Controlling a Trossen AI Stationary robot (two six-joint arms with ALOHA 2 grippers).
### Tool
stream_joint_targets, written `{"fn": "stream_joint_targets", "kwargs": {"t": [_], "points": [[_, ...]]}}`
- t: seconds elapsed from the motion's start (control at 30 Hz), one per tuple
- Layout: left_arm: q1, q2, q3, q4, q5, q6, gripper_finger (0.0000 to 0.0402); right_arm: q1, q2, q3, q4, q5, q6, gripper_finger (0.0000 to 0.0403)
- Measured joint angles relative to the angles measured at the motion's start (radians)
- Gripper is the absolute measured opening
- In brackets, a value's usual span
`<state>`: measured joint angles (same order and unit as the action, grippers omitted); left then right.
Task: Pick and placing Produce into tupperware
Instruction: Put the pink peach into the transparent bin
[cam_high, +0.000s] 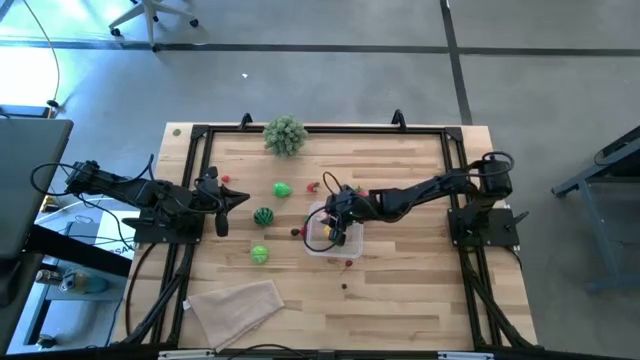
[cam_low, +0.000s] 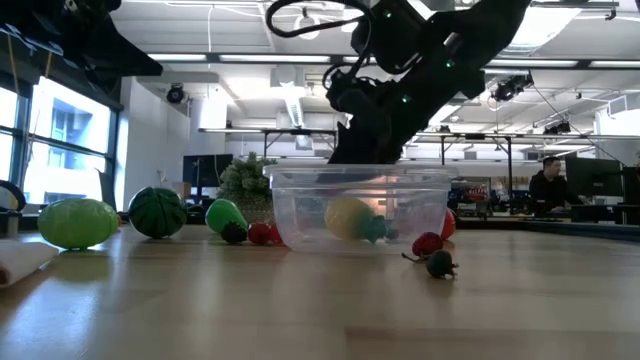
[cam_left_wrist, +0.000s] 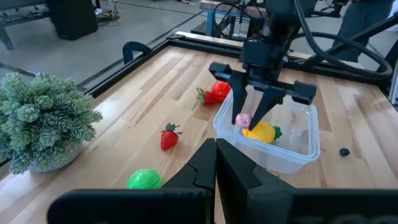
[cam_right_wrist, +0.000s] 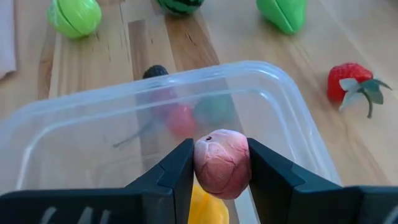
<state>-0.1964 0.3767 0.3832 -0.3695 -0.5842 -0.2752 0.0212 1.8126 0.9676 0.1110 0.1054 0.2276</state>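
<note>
**Pink ball pinched above the clear tub**

The right gripper (cam_right_wrist: 221, 163) is clamped on a small pink ball (cam_right_wrist: 222, 163), smooth and faintly veined, pinched between its two flat dark fingers (cam_right_wrist: 177, 171). It hangs right over the open tupperware (cam_high: 322, 244), a clear thin-walled plastic tub with rounded corners sitting mid-table. Down inside lies a glossy yellow fruit with a green stem end (cam_left_wrist: 262, 132).

Just left of the tub: a tiny dark berry (cam_high: 295, 232), then a striped dark-green melon ball (cam_high: 263, 216), a bright green pear-shaped piece (cam_high: 283, 189) and a lime-green ball (cam_high: 259, 254). Red pieces (cam_high: 350, 263) lie by the tub's near edge.

At the far edge stands a bushy grey-green plant (cam_high: 285, 135); a beige folded cloth (cam_high: 236, 307) lies near-left.

The left gripper (cam_high: 240, 199) waits at the left side, fingers pressed together, empty.
</note>
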Motion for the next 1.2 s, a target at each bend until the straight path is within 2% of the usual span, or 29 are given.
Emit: {"fn": "stream_joint_targets", "kwargs": {"t": [0.7, 1.2], "points": [[0.000, 0.000, 0.000, 0.000, 0.000, 0.000, 0.0001, 0.033, 0.023, 0.000, -0.032, -0.003, 0.031, 0.0119], [0.000, 0.000, 0.000, 0.000, 0.000, 0.000, 0.0001, 0.016, 0.023, 0.000, -0.041, 0.052, 0.027, 0.0119]]}}
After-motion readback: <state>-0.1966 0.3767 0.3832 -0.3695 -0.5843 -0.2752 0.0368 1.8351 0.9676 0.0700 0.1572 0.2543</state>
